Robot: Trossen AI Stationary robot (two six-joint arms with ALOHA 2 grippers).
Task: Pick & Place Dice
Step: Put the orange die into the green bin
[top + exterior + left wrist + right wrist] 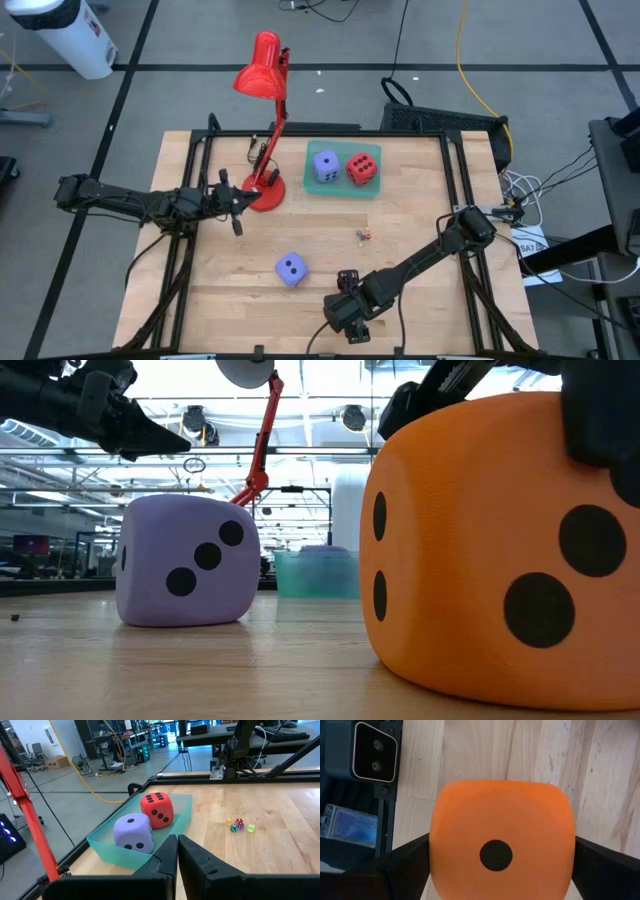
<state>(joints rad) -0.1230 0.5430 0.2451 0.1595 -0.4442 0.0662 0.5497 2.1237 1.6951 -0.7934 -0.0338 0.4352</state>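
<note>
Orange die (500, 837) sat at the desk's (420, 230) near edge, between the spread fingers (607, 865) of the right claw (349, 318). In the right wrist view we saw a dark finger at each flank of the cube, whose one-pip face looked at the camera; we could not tell whether the fingers pressed its sides. In the low view this die (500, 550) rested on the wood, filling the foreground. In the high view the claw covered it.

One lavender die (291, 268) lay alone on the bare desk, left of the right claw and well apart from the tray (341, 188). In the low view its three-pip face (205, 556) showed.

We found the teal tray toward the far edge, holding the second lavender die (325, 165) and the red die (362, 168) side by side, the red one to the right. The left wrist view showed the same pair, lavender (133, 833) and red (157, 810), close to each other.

Left claw (237, 207) was clenched and held nothing; it hovered just beside the round base (268, 194) of the red lamp (262, 70), left of the tray.

Several tiny coloured dice (239, 825) lay in a cluster on the desk, between the tray and the right arm.
</note>
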